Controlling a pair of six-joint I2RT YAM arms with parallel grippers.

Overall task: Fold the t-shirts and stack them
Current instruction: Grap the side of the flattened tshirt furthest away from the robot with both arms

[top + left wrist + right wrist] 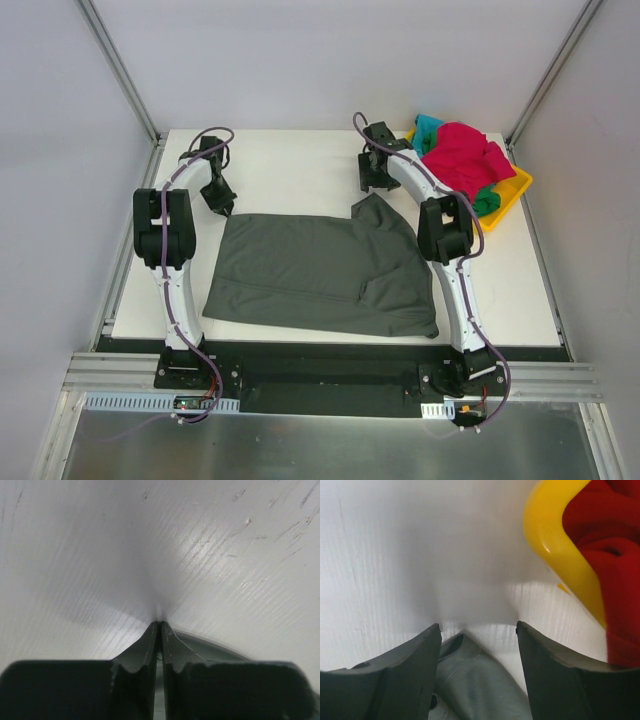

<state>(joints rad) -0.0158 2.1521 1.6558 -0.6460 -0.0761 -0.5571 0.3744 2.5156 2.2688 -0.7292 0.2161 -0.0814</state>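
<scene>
Grey shirt [320, 275] is spread flat in the middle of the counter [290, 170], so both far corners are easy to get at. Left pincer [225, 208] sits on the far-left corner with its jaws squeezed nearly together. The wrist cam seems to show a sliver of cloth between them, so I read it as pinching that corner. Right pincer [372, 185] is down over the far-right corner, jaws wide apart with the cloth tip lying between them, nothing gripped yet. My guess is that both far corners get held so the far edge can come toward me for the first fold. Red shirt [462, 155], teal shirt [428, 128] and green shirt [487, 200] are heaped in the tray [518, 188] at the far right, just beside the right arm, out of the folding area.
</scene>
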